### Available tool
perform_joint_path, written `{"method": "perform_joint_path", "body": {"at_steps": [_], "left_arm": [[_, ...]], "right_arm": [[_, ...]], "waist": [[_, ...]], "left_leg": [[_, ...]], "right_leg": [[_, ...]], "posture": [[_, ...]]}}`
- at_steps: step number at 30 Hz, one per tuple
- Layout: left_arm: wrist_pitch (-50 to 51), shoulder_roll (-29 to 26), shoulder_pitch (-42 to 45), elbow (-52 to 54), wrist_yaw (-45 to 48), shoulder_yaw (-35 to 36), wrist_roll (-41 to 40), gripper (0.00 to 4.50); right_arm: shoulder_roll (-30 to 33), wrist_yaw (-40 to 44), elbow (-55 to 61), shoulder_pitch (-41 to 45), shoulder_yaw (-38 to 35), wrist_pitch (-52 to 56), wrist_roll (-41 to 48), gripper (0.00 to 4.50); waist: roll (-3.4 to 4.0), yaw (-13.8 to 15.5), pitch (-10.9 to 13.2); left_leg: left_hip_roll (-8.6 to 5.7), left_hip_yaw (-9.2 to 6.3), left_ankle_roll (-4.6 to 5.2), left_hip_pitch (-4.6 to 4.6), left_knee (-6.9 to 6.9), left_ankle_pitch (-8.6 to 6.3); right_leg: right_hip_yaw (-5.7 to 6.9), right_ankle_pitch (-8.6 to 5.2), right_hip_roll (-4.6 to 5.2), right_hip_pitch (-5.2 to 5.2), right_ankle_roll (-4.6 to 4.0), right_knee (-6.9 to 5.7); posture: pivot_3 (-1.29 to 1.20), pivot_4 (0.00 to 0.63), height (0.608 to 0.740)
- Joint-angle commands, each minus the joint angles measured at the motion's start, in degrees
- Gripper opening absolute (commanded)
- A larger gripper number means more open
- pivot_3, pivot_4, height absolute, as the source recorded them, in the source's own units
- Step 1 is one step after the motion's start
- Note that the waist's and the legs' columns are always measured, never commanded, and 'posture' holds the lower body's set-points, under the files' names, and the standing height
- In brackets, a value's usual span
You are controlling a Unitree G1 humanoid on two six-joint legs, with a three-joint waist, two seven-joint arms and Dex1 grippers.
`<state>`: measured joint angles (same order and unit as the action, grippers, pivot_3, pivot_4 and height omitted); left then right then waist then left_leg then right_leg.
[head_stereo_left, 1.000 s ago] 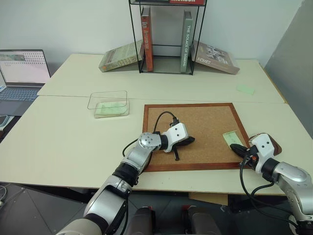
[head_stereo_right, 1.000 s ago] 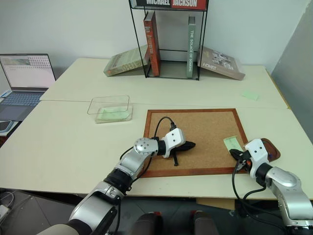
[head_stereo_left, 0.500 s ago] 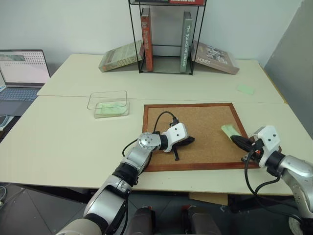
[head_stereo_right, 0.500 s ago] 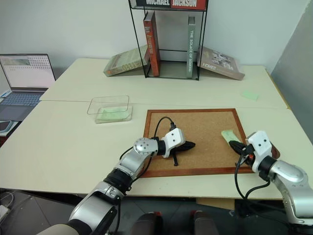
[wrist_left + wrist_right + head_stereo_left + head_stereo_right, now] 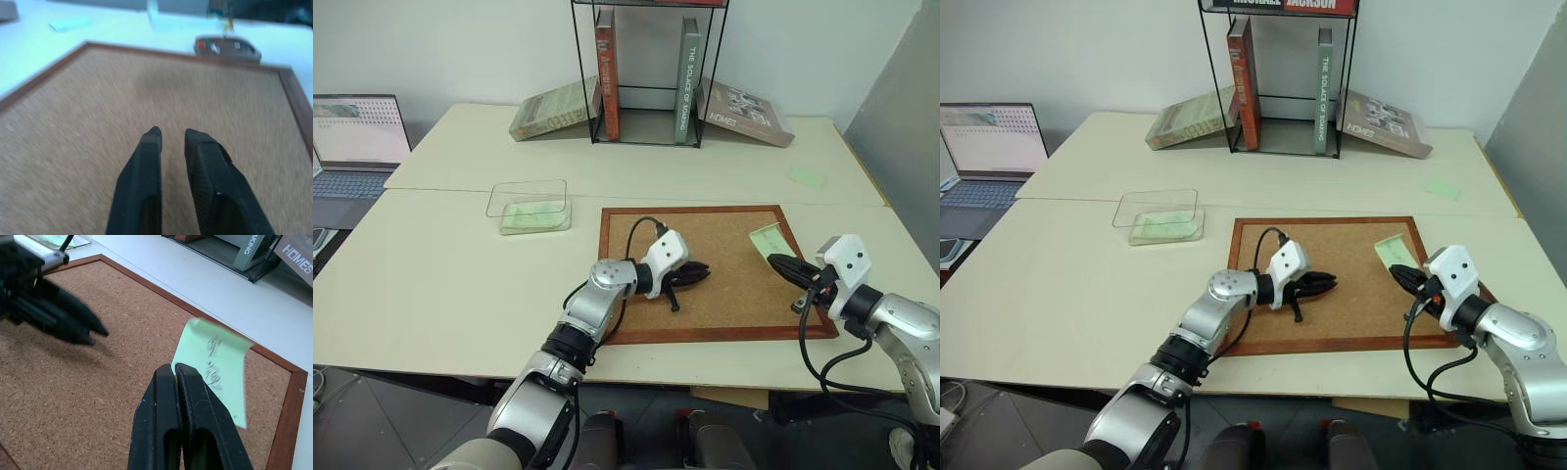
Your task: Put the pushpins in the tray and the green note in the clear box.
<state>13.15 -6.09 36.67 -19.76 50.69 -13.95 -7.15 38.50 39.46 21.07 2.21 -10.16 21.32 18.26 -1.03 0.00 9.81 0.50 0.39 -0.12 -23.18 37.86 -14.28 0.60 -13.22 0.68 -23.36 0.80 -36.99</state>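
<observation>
Mint slip (image 5: 530, 211) inside clear box (image 5: 528, 195)

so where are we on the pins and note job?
Pins: the tray holds small coloured bits, likely pushpins; none visible on the corkboard.
In hand: right gripper pinches the green note, lifted over the corkboard. Left gripper is slightly open, holding nothing.
Left: carry the note to the clear box.

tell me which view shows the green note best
The right wrist view: the green note is large there, scribbles visible, pinched in the shut right pincer. Both eye views show it small over the corkboard; the left wrist view, blurred.
</observation>
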Motion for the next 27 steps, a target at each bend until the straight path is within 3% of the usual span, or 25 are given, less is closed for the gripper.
{"method": "perform_joint_path", "body": {"at_steps": [1, 9, 15, 27], "left_arm": [[8.79, 0.94, -0.68, 8.71, -1.55, 3.39, -6.09, 1.58], [26.59, 7.19, -0.92, 13.99, -9.36, 9.79, -17.35, 3.01], [32.06, 12.87, 1.52, 10.93, -16.00, 14.46, -22.24, 4.08], [30.72, 17.80, 9.30, -3.56, -21.00, 19.71, -26.52, 4.08]], "right_arm": [[-0.06, -0.97, 1.59, 1.32, -0.06, -3.96, -2.05, 0.00], [-0.24, -1.44, 1.27, 2.29, 2.32, -8.42, -6.01, 0.00], [-0.29, -1.52, 2.11, 3.21, 3.87, -10.41, -8.22, 0.00], [0.31, -0.68, 5.01, 3.09, 4.80, -10.26, -9.87, 0.00]], "waist": [[0.01, -0.06, 0.00], [-0.01, -0.05, 0.01], [-0.05, -0.03, 0.03], [-0.13, 0.04, 0.08]], "left_leg": [[0.00, 0.02, 0.00, 0.01, 0.00, 0.00], [-0.01, -0.05, 0.00, 0.04, 0.06, 0.00], [-0.02, -0.05, 0.00, 0.04, 0.05, 0.00], [-0.01, -0.01, 0.00, 0.07, 0.05, 0.00]], "right_leg": [[0.00, 0.00, 0.00, 0.00, 0.00, 0.00], [0.01, 0.01, 0.00, 0.04, 0.01, -0.04], [0.01, 0.01, -0.04, 0.04, 0.01, -0.03], [0.02, 0.01, -0.08, 0.05, 0.01, -0.04]], "posture": [[0.00, 0.150, 0.740], [0.00, 0.150, 0.740], [0.00, 0.150, 0.740], [0.00, 0.150, 0.740]]}}
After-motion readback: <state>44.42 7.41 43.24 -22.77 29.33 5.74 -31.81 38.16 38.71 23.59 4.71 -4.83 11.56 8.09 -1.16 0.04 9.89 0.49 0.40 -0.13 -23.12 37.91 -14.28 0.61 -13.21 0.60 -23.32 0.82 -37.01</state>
